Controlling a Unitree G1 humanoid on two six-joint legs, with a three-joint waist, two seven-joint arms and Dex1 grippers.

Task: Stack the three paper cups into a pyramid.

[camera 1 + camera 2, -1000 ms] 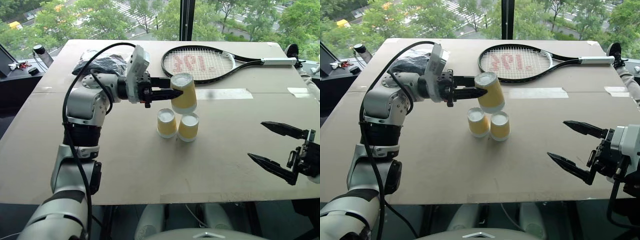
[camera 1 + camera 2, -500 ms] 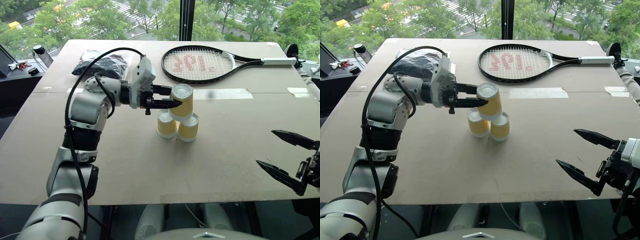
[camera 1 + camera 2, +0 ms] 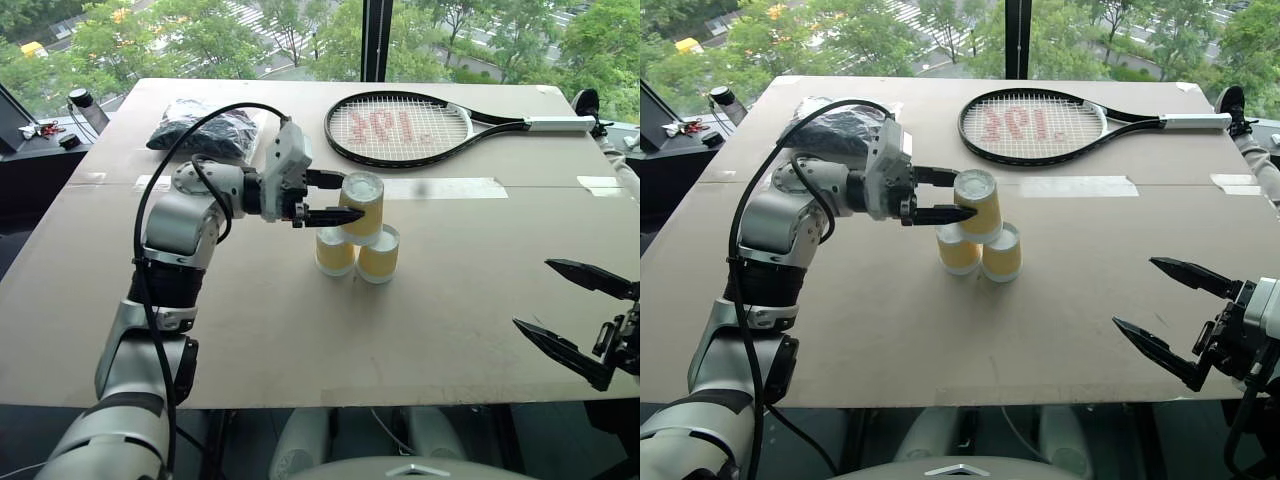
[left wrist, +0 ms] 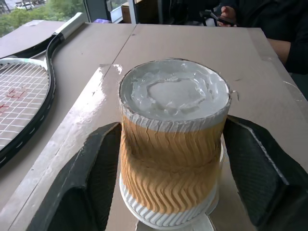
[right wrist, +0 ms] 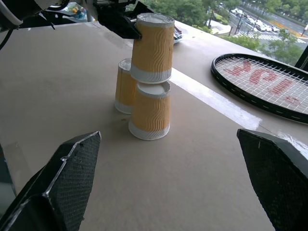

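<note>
Three yellow ribbed paper cups stand upside down mid-table as a pyramid. Two cups (image 3: 333,252) (image 3: 378,255) sit side by side, and the third cup (image 3: 362,205) rests on top of them. My left gripper (image 3: 352,197) reaches in from the left with its fingers (image 4: 96,168) open on either side of the top cup, close to its walls. The top cup (image 4: 171,159) shows a pinched waist. My right gripper (image 3: 532,293) hangs open and empty near the table's front right edge, well away from the cups.
A tennis racket (image 3: 400,128) lies at the back of the table (image 3: 300,340) behind the cups. A black bag (image 3: 200,128) lies at the back left. A strip of tape (image 3: 450,187) runs across the table. A person (image 4: 284,29) is at the far right end.
The left gripper has brought the tilted top cup down onto the two lower cups, and its fingers have parted from the cup's sides.
</note>
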